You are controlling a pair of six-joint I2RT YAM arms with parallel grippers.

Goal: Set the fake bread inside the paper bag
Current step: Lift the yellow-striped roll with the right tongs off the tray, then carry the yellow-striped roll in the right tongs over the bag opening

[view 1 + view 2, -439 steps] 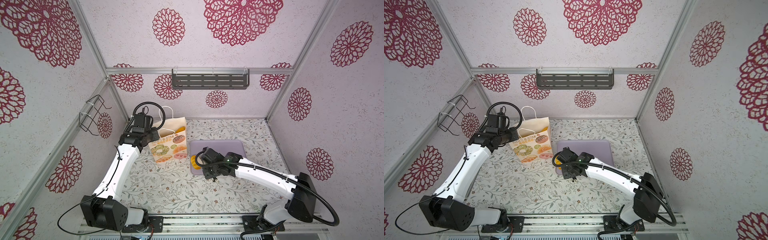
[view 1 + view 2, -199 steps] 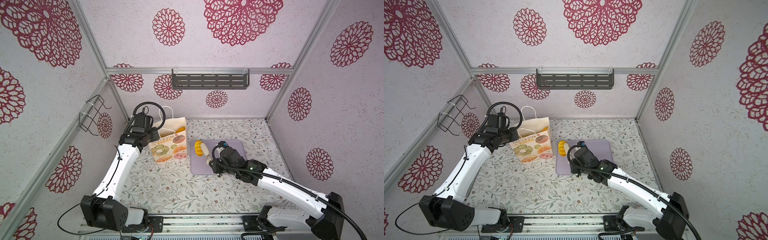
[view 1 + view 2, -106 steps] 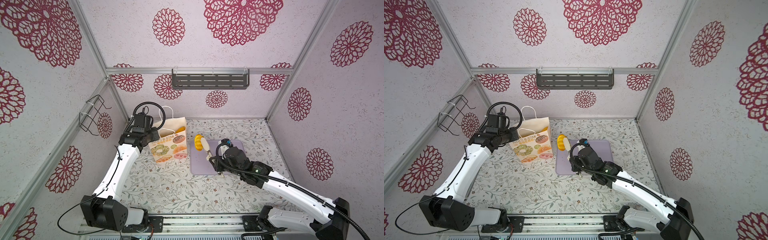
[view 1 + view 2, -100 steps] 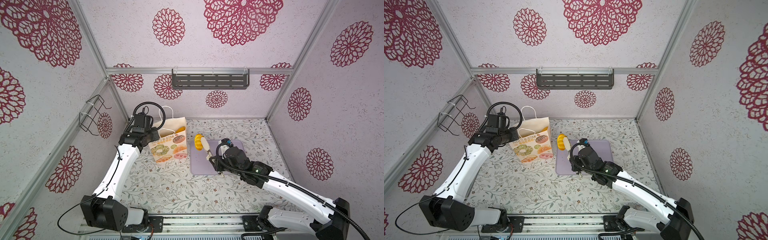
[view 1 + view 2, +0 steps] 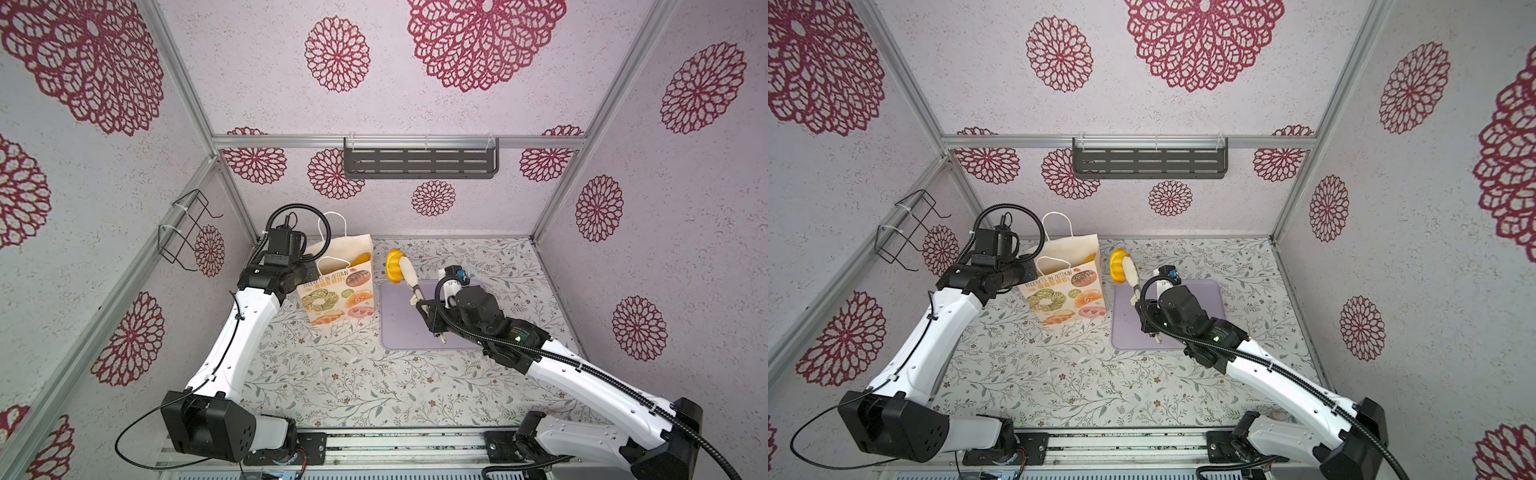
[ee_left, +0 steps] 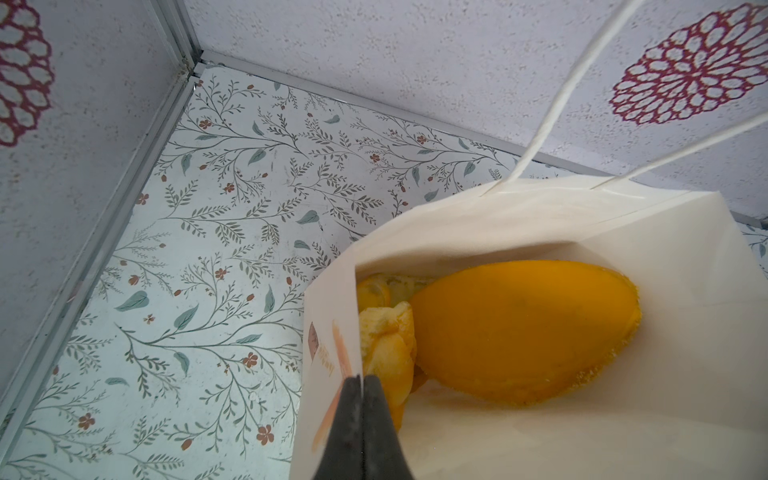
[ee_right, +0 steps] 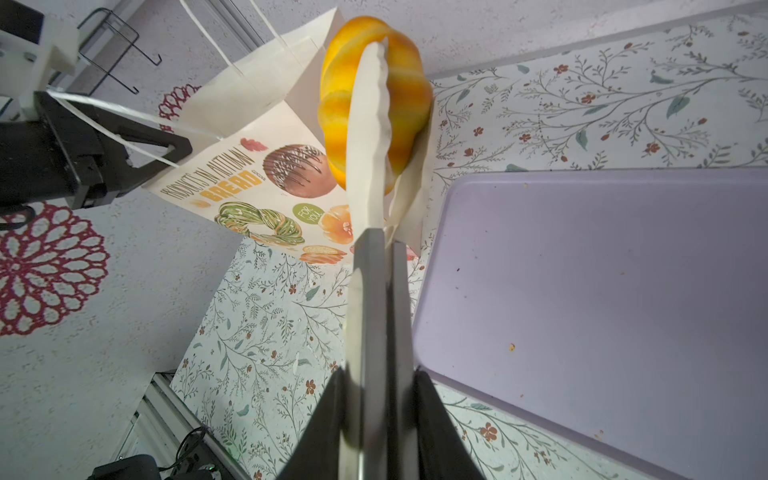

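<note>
Pinching cream tongs (image 7: 368, 166) in my right gripper (image 7: 379, 376), I hold a ridged orange-yellow bun (image 5: 393, 266) in their tips, in the air just beside the paper bag's (image 5: 337, 293) open mouth, past the lilac tray's (image 5: 399, 326) far corner. My left gripper (image 6: 360, 381) is clamped on the bag's rim. An orange loaf (image 6: 519, 328) and yellow pieces (image 6: 386, 345) already lie inside the bag.

The bag (image 7: 274, 133) carried the only legible print. On its front, thin dark capitals read "PRODUCTS IN AUTUMN", and directly under them bold orange capitals read "BREAD". Among the pastry drawings below, a small round green badge (image 7: 308, 213) bore "FOR YOU" in white. In both top views the same two lines showed on the bag (image 5: 332, 279) (image 5: 1054, 280), smaller. Nothing else bore readable writing.
</note>
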